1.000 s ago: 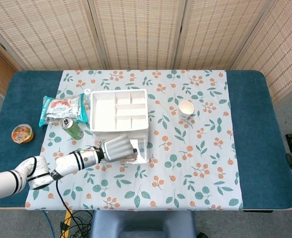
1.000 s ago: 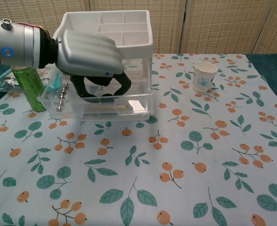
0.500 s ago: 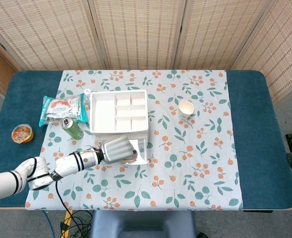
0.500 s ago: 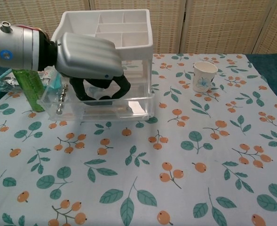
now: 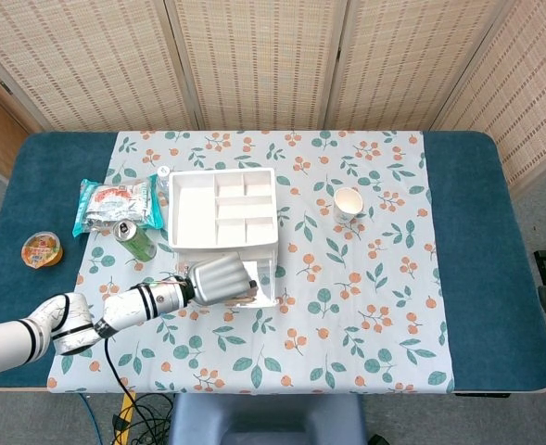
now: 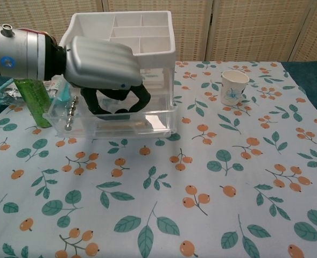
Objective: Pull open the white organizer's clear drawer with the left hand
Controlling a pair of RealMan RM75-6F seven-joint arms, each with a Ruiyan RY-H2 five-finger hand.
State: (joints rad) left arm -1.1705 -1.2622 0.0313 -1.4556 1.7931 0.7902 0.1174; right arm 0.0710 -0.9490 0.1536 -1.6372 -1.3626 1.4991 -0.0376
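Leaf-and-berry cloth [image 6: 212, 177] covers the blue table. One left hand [image 6: 101, 67] hooks its dark fingers [image 6: 139, 97] inside one clear drawer [image 6: 147, 121], pulled out beneath the white organizer [image 6: 131, 32]; one green can [image 6: 32, 99] beside, one paper cup [image 6: 234, 87] beyond, wicker screens behind.

Head view high overhead, whole table [image 5: 495, 278], chest view low, close, perhaps tilted, both sharing organizer [image 6: 142, 40]

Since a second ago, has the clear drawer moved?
No. The clear drawer has stayed where it was below the white organizer, sticking out as far as before.
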